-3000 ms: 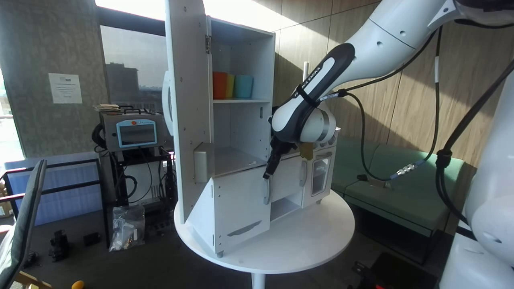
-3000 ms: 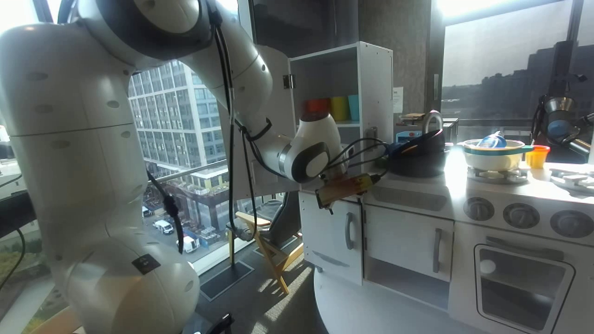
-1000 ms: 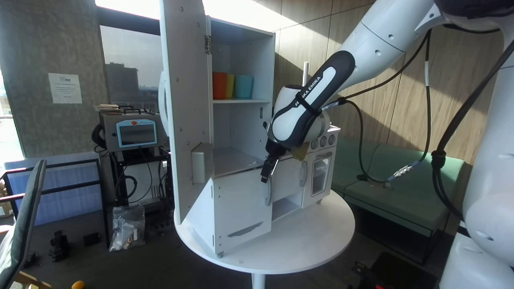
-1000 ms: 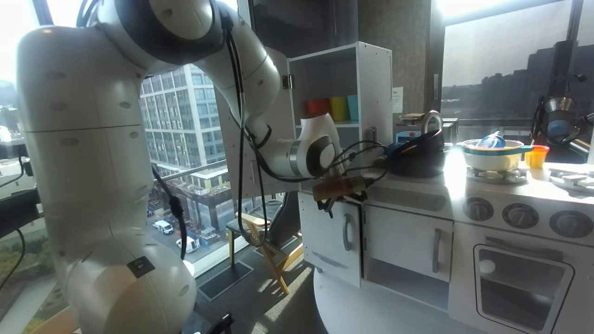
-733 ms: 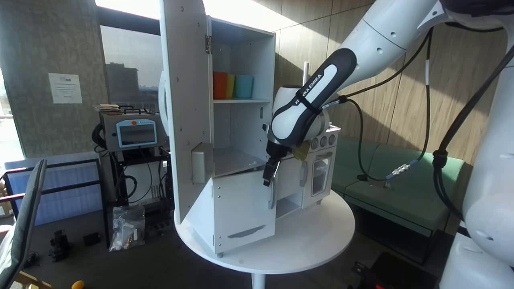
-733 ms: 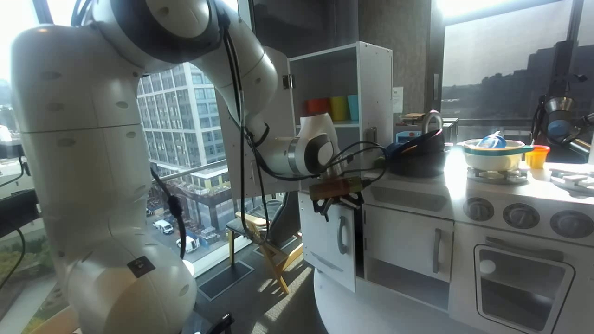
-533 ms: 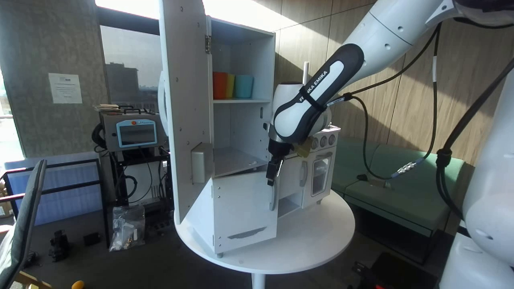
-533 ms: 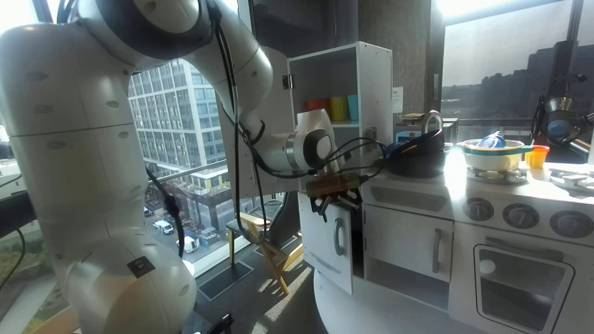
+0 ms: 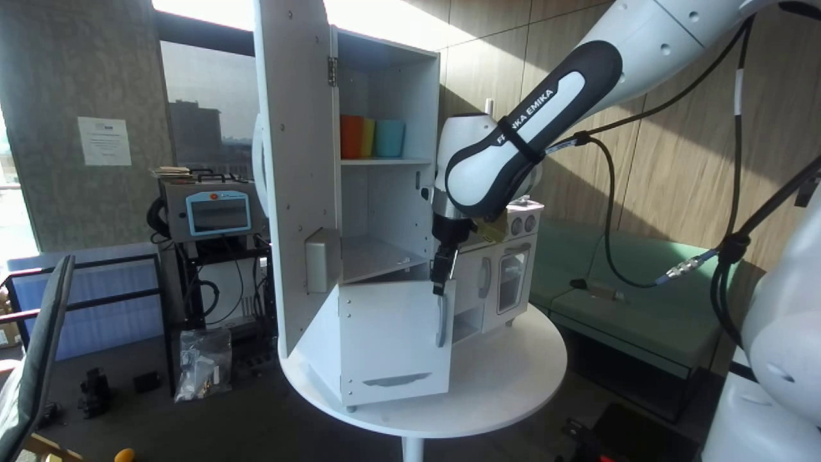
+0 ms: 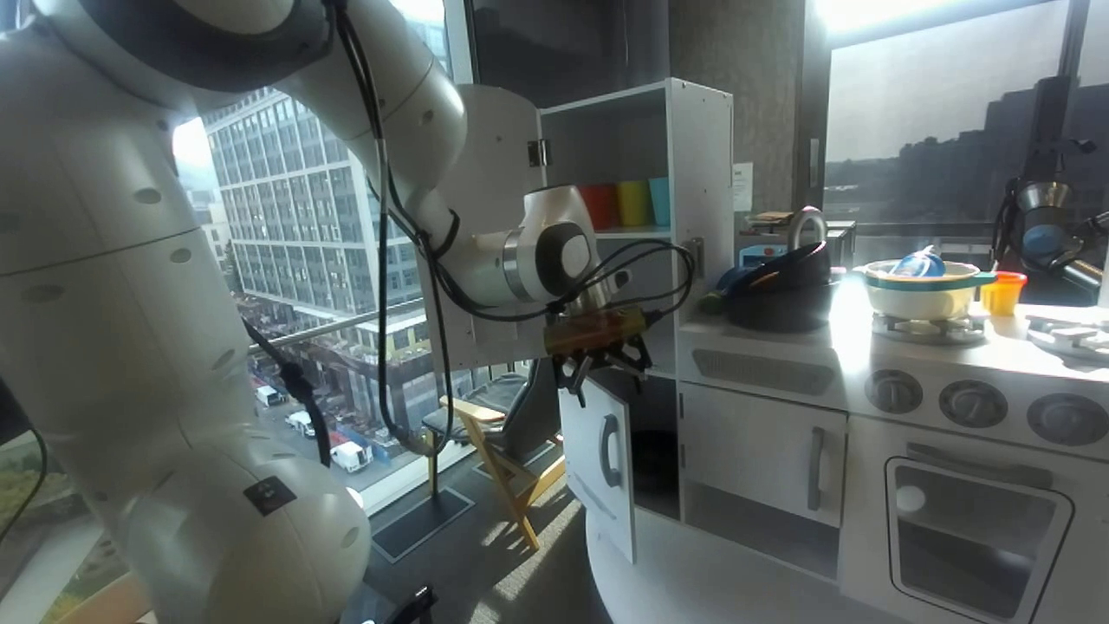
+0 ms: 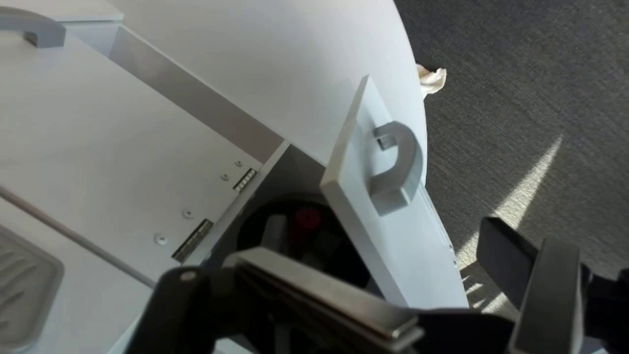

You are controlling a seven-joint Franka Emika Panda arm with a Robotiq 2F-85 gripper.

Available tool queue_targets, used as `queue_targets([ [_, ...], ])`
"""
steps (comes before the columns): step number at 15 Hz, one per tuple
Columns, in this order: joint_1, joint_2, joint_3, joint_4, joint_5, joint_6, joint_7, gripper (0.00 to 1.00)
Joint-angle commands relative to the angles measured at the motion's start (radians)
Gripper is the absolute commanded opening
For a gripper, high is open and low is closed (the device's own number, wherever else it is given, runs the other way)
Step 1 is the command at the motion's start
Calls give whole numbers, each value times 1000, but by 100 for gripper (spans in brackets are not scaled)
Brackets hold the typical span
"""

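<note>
Lower cabinet door (image 9: 391,333) is standing partway open, more swing likely left; jaws hanging wide apart at its top edge, gripping nothing.

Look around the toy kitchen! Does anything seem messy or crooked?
Yes: in an exterior view, the black pan by the faucet sits tilted instead of flat. Past the edge of the table, the wrist view shows a crumpled pale thing, maybe dropped, against the carpet.

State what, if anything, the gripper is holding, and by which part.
Nothing: the gripper is open, its fingers apart, clamping neither the partly open lower cabinet door nor that door's grey handle.
</note>
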Motion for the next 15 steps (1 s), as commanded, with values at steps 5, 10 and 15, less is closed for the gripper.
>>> queue_targets([
  [5, -40, 29, 19, -4, -262, 135, 155, 100],
  [10, 10, 28, 12, -52, -144, 151, 19, 100],
  [15, 35, 35, 9, -37, -28, 201, -83, 100],
])
